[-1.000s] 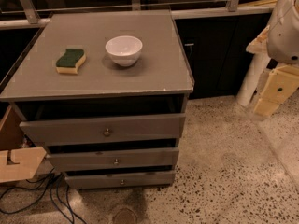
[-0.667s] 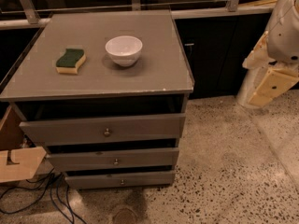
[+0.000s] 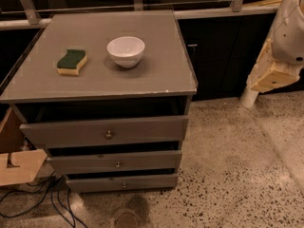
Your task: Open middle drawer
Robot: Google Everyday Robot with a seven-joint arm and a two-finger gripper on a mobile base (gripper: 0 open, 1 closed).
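Observation:
The grey cabinet (image 3: 102, 82) has three drawer fronts. The middle drawer (image 3: 85, 163) is the medium-height front with a small round knob (image 3: 118, 164); it looks shut or nearly so, with a dark gap above it. Above it is the taller drawer (image 3: 71, 133) with the bigger knob (image 3: 109, 134). Below it is the slimmest drawer (image 3: 152, 181). My gripper (image 3: 270, 74), a cream-coloured piece under the white arm (image 3: 290, 27), hangs in the air far to the right of the cabinet, higher than its top and touching nothing.
A white bowl (image 3: 126, 51) and a green-and-yellow sponge (image 3: 71, 61) sit on the cabinet top. A wooden box (image 3: 14, 163) and black cables (image 3: 52, 201) lie at the lower left. Dark cupboards (image 3: 223, 56) stand behind. The speckled floor (image 3: 228, 175) stretches to the right.
My gripper has stayed at about the same height at the right edge of view. The cabinet, drawers, bowl and sponge have not moved.

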